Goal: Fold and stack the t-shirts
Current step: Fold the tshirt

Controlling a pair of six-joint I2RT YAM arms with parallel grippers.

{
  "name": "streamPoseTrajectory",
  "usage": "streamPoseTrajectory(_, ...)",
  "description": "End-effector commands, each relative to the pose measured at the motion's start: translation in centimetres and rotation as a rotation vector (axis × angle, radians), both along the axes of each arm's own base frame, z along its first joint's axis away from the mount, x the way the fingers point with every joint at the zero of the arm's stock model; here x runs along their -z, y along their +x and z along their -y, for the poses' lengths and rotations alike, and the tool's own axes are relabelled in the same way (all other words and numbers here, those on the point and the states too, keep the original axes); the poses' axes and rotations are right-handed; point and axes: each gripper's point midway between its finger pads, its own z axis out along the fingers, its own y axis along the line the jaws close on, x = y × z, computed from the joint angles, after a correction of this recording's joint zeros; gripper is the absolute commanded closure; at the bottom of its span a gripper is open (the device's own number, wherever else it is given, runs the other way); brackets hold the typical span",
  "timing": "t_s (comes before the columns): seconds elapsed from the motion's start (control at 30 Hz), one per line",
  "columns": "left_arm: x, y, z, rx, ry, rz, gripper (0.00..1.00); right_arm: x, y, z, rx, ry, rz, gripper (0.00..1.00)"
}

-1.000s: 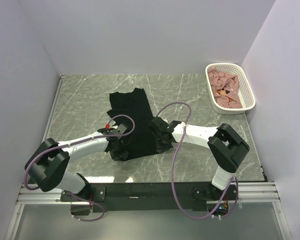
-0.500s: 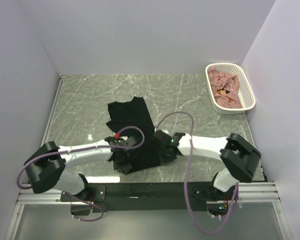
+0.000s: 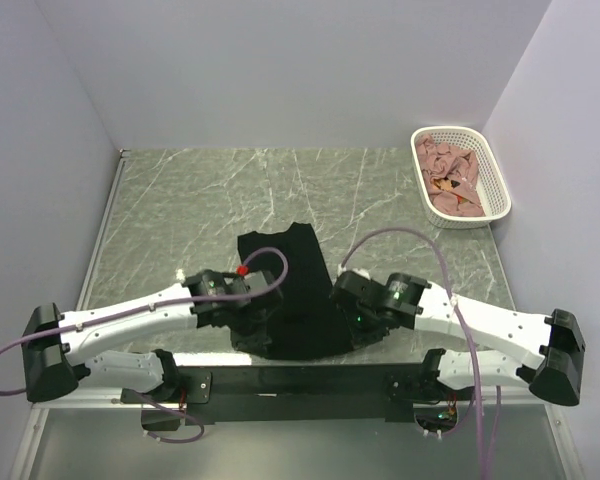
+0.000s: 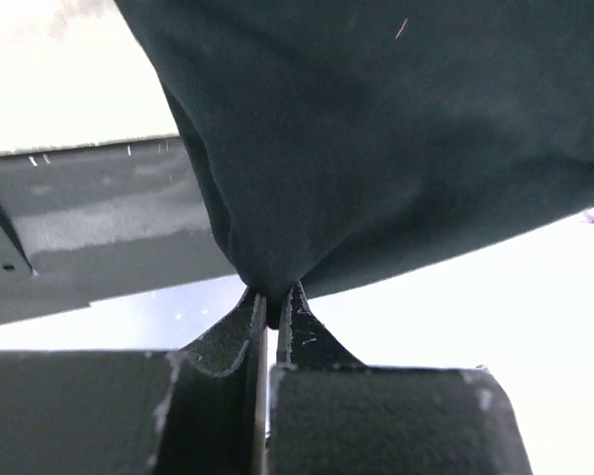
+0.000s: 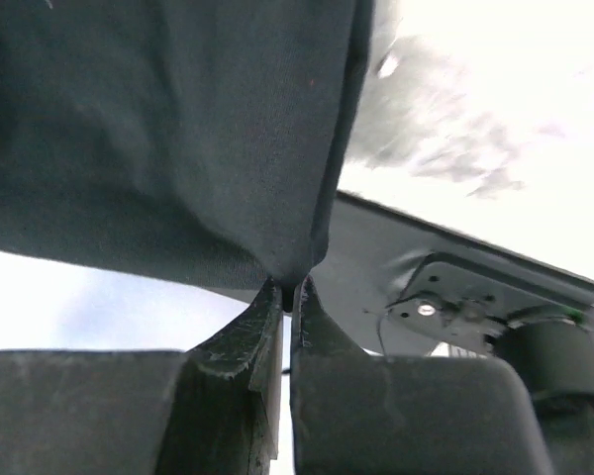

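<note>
Grey marble worktop from above suggests you have barely begun: the black t-shirt sits at its near edge with no neat fold showing, pink t-shirts heaped in the basket; on left wrist, the left end effector pinches black cloth; on right wrist, the right end effector does likewise; no writing reads anywhere.

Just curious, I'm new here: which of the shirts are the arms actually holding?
The black t-shirt, pinched at its near end by both arms' jaws. The pink ones lie crumpled in the white basket at the far right.
</note>
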Motion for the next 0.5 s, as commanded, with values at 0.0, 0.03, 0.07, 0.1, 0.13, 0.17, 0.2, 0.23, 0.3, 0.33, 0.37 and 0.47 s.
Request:
streamPoseTrajectory(0.0, -2.3, 2.7, -1.4, -0.025, 0.01, 0.049, 0.99, -2.5, 2.7, 2.4, 0.036, -0.12, 0.076, 1.0)
streamPoseTrajectory(0.03, -2.6, 3.4, -1.6, -0.037, -0.002, 0.055, 0.99, -3.8, 3.8, 1.6, 0.017, -0.084, 0.104, 1.0)
streamPoseTrajectory(0.07, -2.9, 5.0, -2.2, -0.09, -0.016, 0.07, 0.99, -4.3, 5.0, 1.5, 0.045, -0.07, 0.115, 1.0)
streamPoseTrajectory(0.1, -3.2, 5.8, -2.4, -0.082, -0.031, 0.091, 0.99, -5.2, 6.0, 0.8, 0.045, -0.052, 0.127, 1.0)
streamPoseTrajectory(0.13, -3.3, 6.3, -2.5, -0.086, -0.048, 0.089, 0.99, -5.7, 6.9, 0.7, 0.03, -0.049, 0.144, 1.0)
streamPoseTrajectory(0.17, -3.4, 7.4, -3.1, -0.12, -0.053, 0.097, 0.99, -6.1, 8.0, 0.8, 0.049, -0.052, 0.157, 1.0)
streamPoseTrajectory(0.2, -3.6, 8.1, -3.4, -0.112, -0.053, 0.114, 0.99, -6.9, 9.1, 0.1, 0.05, -0.044, 0.174, 1.0)
streamPoseTrajectory(0.23, -3.5, 8.7, -3.6, -0.116, -0.046, 0.119, 0.99, -7.3, 9.8, 0.0, 0.031, -0.054, 0.185, 1.0)
streamPoseTrajectory(0.3, -3.8, 10.3, -4.3, -0.122, -0.039, 0.141, 0.99, -8.2, 11.7, -0.5, 0.041, -0.061, 0.21, 1.0)
streamPoseTrajectory(0.33, -3.7, 11.0, -4.5, -0.124, -0.028, 0.14, 0.99, -8.5, 12.3, -0.7, 0.024, -0.063, 0.217, 1.0)
streamPoseTrajectory(0.37, -3.7, 11.9, -4.9, -0.144, -0.023, 0.148, 0.99, -8.6, 12.9, -0.8, 0.02, -0.064, 0.221, 1.0)
streamPoseTrajectory(0.47, -4.3, 14.2, -5.5, -0.157, -0.019, 0.179, 0.99, -8.6, 15.1, -1.4, 0.016, -0.084, 0.222, 1.0)
